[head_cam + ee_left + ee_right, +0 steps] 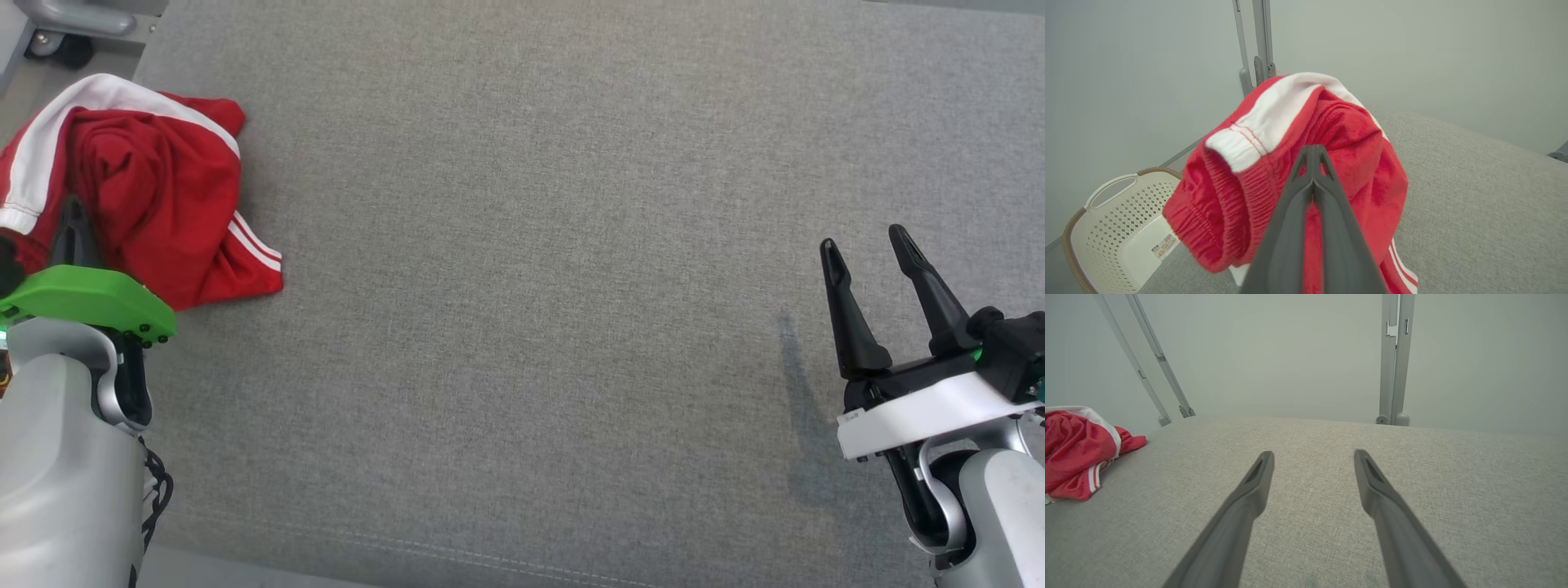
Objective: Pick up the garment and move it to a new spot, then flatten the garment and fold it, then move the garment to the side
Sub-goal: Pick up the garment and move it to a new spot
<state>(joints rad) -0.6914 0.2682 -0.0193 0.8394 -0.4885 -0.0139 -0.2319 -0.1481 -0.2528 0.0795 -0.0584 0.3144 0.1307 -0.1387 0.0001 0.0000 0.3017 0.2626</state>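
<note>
basket (1106,228) off far-left edge. garment (155,188) bunched at left corner of surface (531,327) — i have left gripper (1312,153) clenched, empty, in front of heap. middle bare, likely new spot. right gripper (864,239) released, fingers spread, parked aside — kept free for flattening, i judge.

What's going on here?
The left gripper is shut and empty in front of the crumpled red garment, which is bunched at the far left corner of the gray surface and is not yet flattened or folded. The right gripper is open and empty above bare surface on the right, well apart from the garment. A white basket stands just past the edge beside the garment.
</note>
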